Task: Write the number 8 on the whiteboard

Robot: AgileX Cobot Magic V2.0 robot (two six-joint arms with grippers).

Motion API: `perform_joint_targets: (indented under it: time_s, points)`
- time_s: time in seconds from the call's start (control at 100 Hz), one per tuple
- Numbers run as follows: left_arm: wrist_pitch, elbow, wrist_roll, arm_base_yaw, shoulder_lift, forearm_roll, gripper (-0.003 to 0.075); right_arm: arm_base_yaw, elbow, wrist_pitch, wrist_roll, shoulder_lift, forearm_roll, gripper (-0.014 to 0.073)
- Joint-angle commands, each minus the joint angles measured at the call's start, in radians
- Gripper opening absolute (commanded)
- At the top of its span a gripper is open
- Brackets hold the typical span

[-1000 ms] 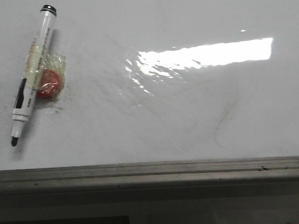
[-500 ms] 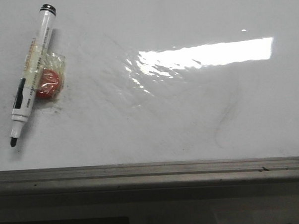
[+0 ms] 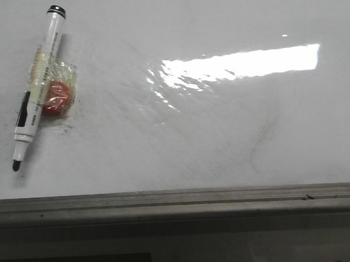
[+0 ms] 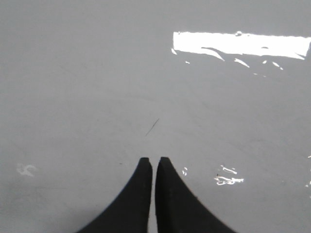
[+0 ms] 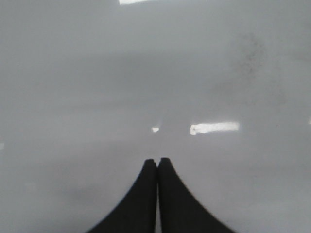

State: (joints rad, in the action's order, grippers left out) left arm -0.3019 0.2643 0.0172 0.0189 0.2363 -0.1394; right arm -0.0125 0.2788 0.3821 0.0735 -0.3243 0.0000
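The whiteboard [image 3: 198, 130] fills the front view, glossy white with faint grey smudges and a bright glare patch. No number 8 shows on it, only a faint grey smudge curve [image 3: 260, 142]. An uncapped white marker [image 3: 36, 85] with a black tip lies slanted at the board's left, taped to a red round thing [image 3: 57, 98]. Neither gripper shows in the front view. My left gripper [image 4: 153, 160] is shut and empty over bare board [image 4: 97, 87]. My right gripper [image 5: 157, 160] is shut and empty over bare board [image 5: 97, 73].
The grey metal edge rail [image 3: 178, 203] runs along the board's near side. A short thin dark stroke [image 4: 152, 127] lies on the board just ahead of the left fingertips.
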Motion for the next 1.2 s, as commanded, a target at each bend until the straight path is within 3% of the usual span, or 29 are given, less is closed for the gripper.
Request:
perform_joint_targets:
  time_s: [0.0,0.07,0.22,0.29,0.44,0.67,0.84,1.19]
  points:
    - [0.118,0.035,0.001,-0.014,0.02,-0.026,0.0025,0.001,0.038,-0.084,-0.004,-0.031,0.0,-0.0063]
    - [0.148,0.031,0.001,-0.021,0.025,-0.026,0.0122,0.001,0.038,-0.084,-0.004,-0.037,0.0,-0.0063]
    - [0.216,0.006,0.001,-0.023,0.025,-0.026,0.0417,0.001,0.038,-0.088,-0.004,-0.037,0.0,-0.0063]
    - [0.24,-0.005,0.001,-0.023,0.025,-0.039,0.0479,0.001,0.038,-0.089,-0.004,-0.037,0.0,-0.0063]
    - [0.245,-0.011,0.001,-0.023,0.025,-0.139,0.0479,0.001,0.036,-0.09,-0.004,-0.037,0.0,-0.0063]
    - [0.235,-0.009,0.001,-0.045,0.025,-0.161,0.0479,0.001,0.036,-0.101,-0.004,-0.037,0.0,-0.0063]
    - [0.241,-0.009,0.129,-0.161,0.025,-0.137,0.0479,0.001,0.036,-0.098,-0.004,-0.037,0.0,-0.0063]
    - [0.255,-0.009,0.152,-0.443,0.027,-0.156,0.0479,0.001,0.033,-0.105,-0.004,-0.037,0.0,-0.0063]
